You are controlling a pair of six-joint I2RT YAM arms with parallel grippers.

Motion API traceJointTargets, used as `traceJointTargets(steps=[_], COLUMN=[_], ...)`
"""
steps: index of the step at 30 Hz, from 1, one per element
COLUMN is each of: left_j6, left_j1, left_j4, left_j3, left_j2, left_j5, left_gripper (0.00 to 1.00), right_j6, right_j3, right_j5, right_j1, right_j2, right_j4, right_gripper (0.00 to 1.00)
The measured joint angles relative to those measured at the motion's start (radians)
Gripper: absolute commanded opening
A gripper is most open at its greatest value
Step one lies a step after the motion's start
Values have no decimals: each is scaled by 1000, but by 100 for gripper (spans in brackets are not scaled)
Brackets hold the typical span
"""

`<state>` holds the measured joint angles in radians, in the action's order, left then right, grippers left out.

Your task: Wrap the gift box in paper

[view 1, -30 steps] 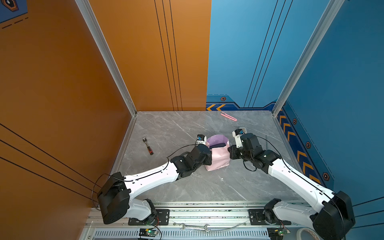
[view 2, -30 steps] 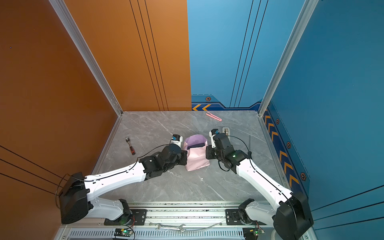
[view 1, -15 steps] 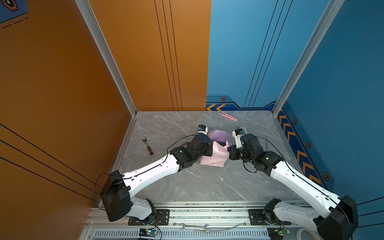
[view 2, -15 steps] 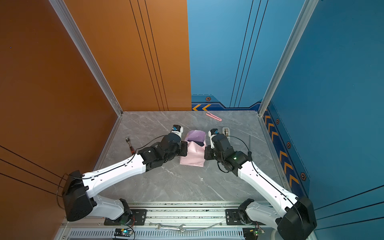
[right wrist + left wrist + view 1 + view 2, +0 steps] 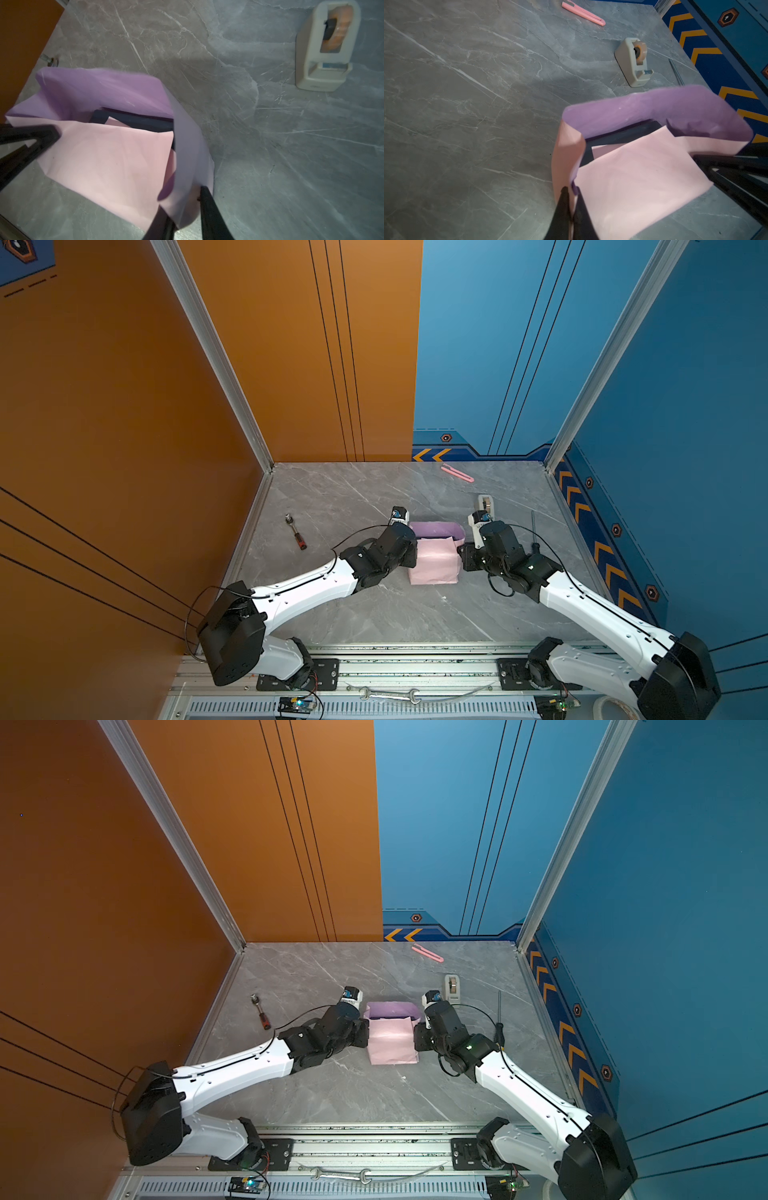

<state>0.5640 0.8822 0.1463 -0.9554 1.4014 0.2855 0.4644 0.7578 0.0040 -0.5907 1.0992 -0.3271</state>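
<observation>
The gift box [image 5: 618,137] sits near the middle of the tabletop [image 5: 374,614], half under the paper [image 5: 434,564]; the left pincer [image 5: 571,190] pinches one side flap, nearly shut; the right pincer [image 5: 182,201] is partly open around the other, probably to fold them in.

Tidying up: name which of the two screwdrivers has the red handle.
The short screwdriver near the orange wall; the long thin screwdriver by the blue wall has a black handle.

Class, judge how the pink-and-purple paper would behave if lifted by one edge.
Likely floppy: the paper curves loosely around the gift box. Probably light, being a thin sheet. It seems to hold creases, since its folded flaps stand up.
</observation>
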Motion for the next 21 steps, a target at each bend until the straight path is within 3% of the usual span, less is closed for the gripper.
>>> traceJointTargets(steps=[2,8,16,21], left_j6=[5,39,100,118], left_j1=[1,23,74,87], left_j4=[-9,-26,-93,-130], left_j3=[3,55,190,220], left_j2=[-11,-124,-191,-174], left_j5=[8,43,74,75], left_gripper=[53,70,73,66], right_j6=[3,55,133,138], right_j3=[0,-24,-98,-125], right_j5=[-3,-23,-47,-52], right_j1=[0,16,8,-24], right_j2=[-10,-144,-252,-300], right_j4=[9,14,23,30], right_gripper=[51,58,63,67])
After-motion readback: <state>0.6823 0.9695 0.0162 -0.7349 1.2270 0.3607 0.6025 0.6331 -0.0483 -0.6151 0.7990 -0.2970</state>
